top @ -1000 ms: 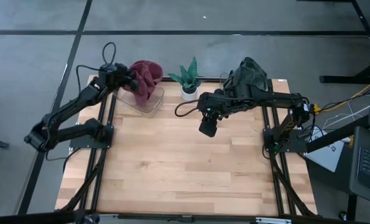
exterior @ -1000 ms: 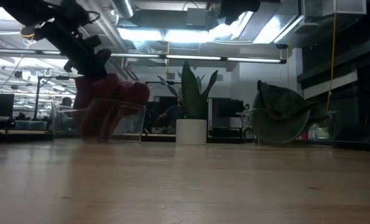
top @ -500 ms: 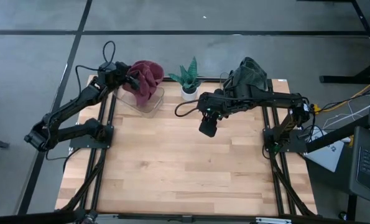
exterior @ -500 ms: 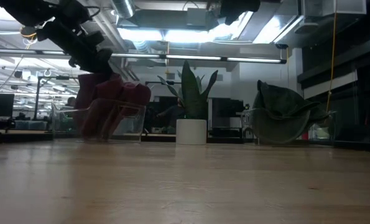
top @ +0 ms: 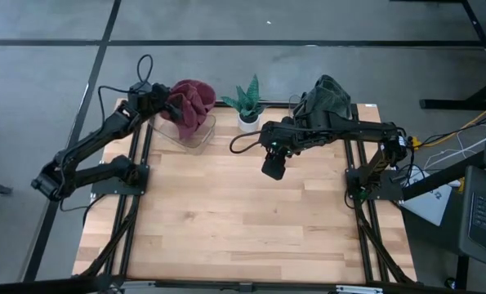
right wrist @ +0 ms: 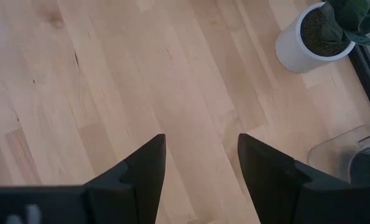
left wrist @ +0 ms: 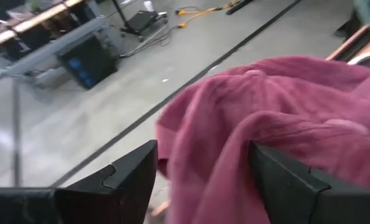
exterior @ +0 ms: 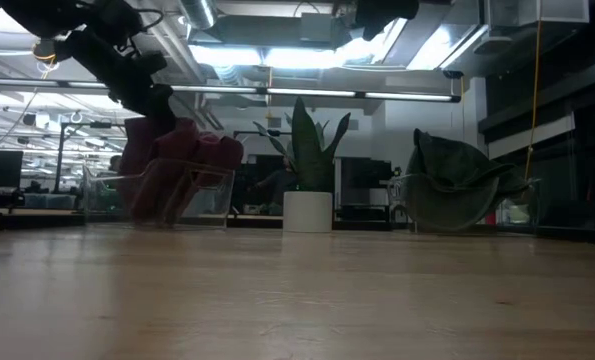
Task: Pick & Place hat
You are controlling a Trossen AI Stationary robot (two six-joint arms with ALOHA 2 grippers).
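A maroon hat [top: 190, 102] lies bunched in a clear bin [top: 198, 135] at the table's far left, its cloth rising above the bin's rim. My left gripper [left wrist: 202, 149] is open at the hat's left side, one finger on either side of a fold of it. A dark green hat [top: 324, 96] sits in a second clear holder at the far right. My right gripper [right wrist: 202, 140] hangs open above the bare table near its middle, pointing steeply down, with nothing between its fingers. My left gripper comes at the maroon hat's upper left folds [left wrist: 234, 134] slanting down from the table's left. Its open fingers stand on either side of the cloth; I cannot tell whether they touch it. The hat rests in the bin.
A small plant in a white pot [top: 248, 120] stands between the two bins at the far edge. The wooden table top [top: 243, 220] stretches bare from the middle to the near edge. Black frame rails run along both sides.
My left gripper has opened and let go of the maroon hat while its wrist rolled a little; it has stayed beside the bin. The hat has settled into the bin.
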